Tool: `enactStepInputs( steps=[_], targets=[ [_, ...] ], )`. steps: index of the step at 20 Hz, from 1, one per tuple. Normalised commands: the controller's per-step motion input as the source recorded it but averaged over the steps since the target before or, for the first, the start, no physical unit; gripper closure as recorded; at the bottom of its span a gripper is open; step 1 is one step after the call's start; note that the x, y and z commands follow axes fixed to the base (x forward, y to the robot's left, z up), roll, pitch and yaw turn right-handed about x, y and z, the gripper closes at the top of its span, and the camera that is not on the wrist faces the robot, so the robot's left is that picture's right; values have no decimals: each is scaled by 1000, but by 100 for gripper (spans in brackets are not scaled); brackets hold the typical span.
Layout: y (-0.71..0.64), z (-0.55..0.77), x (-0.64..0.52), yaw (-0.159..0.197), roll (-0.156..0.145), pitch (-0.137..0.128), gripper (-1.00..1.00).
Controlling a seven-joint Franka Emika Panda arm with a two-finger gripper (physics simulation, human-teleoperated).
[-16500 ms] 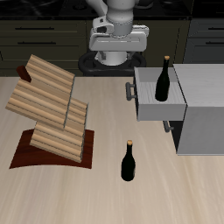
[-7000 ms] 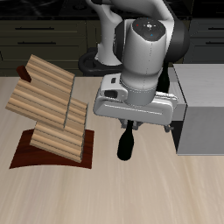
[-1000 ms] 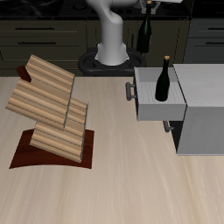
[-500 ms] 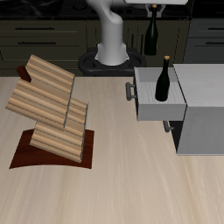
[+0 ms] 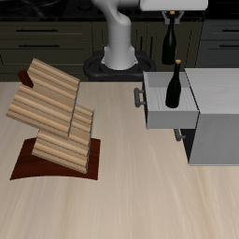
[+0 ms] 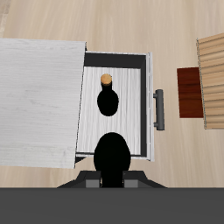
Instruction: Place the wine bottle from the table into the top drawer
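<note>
Standing on its dark red-brown base, the slatted wooden rack (image 5: 53,112) is seen on the table (image 5: 121,201). Further along, the top drawer (image 5: 168,108) is pulled open, with a second bottle (image 5: 175,85) upright inside. Above it, the wine bottle (image 5: 170,41) is held clamped by the neck in the gripper (image 5: 170,14).

The bench (image 5: 121,201) is pale beige wood with a fine matt grain. The wine bottle (image 5: 169,39) held high is near-black glass with a faint sheen; the second bottle (image 5: 175,86) looks the same, with a tan cork. The top drawer (image 5: 161,115) is matt light grey with a streaky grain, like whitewashed wood. The slatted rack (image 5: 54,112) is light raw wood on a dark red-brown base (image 5: 28,166).
</note>
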Motion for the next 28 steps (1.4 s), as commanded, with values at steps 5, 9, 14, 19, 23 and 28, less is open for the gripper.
enactStepInputs(
  steps=[5, 9, 14, 19, 23, 28],
  targets=[
    [63, -143, 261, -17, -18, 67, 100],
    [-38, -206, 187, -28, -20, 58, 100],
    [6, -166, 5, 1, 4, 28, 100],
    [-75, -117, -23, -14, -11, 8, 100],
    [-69, -132, -57, -7, 3, 4, 100],
    [-51, -273, 151, 15, -18, 18, 100]
  ],
)
